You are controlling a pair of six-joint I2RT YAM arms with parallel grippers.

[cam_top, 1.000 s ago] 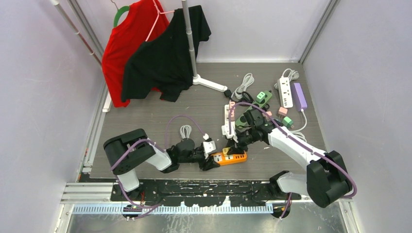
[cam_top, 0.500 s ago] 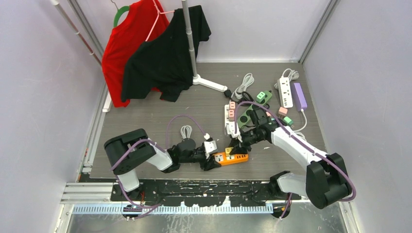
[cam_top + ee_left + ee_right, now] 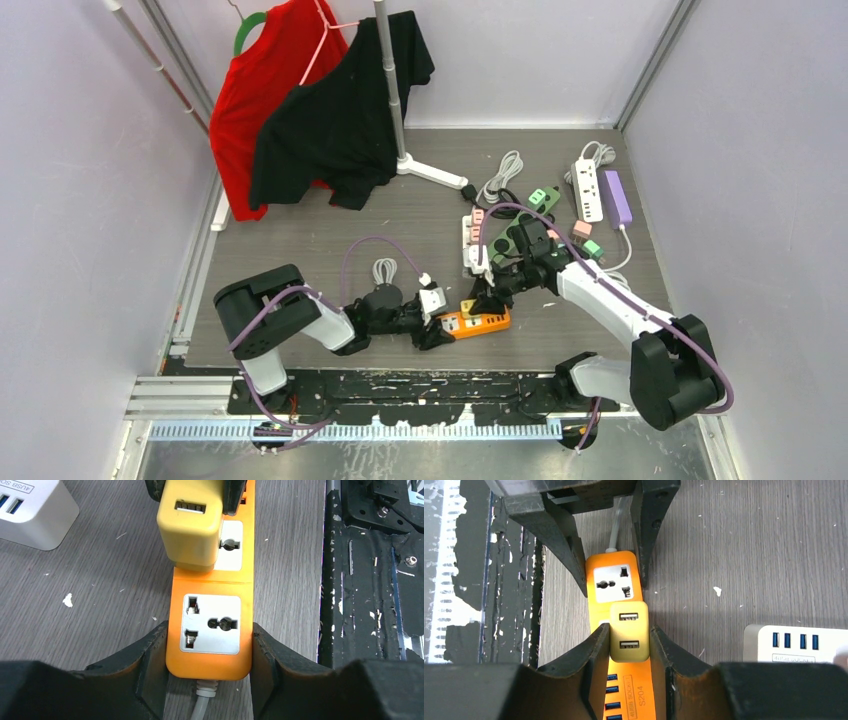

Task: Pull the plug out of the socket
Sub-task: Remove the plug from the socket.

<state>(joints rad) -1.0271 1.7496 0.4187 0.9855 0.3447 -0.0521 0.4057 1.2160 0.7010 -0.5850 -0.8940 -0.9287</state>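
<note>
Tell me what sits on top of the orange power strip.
A yellow USB charger, clamped by the right gripper, sits on the orange power strip. Its prongs are hidden and the socket beneath is partly covered.

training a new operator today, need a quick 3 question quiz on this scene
1. True or false: on the orange power strip, the socket nearest its cable has a plug in it.
2. What does the left claw grip? A) the yellow USB charger B) the orange power strip C) nothing
3. Fill in: the right claw is shut on the ____.

Key: 1 false, that socket is empty; 2 B; 3 yellow USB charger.
</note>
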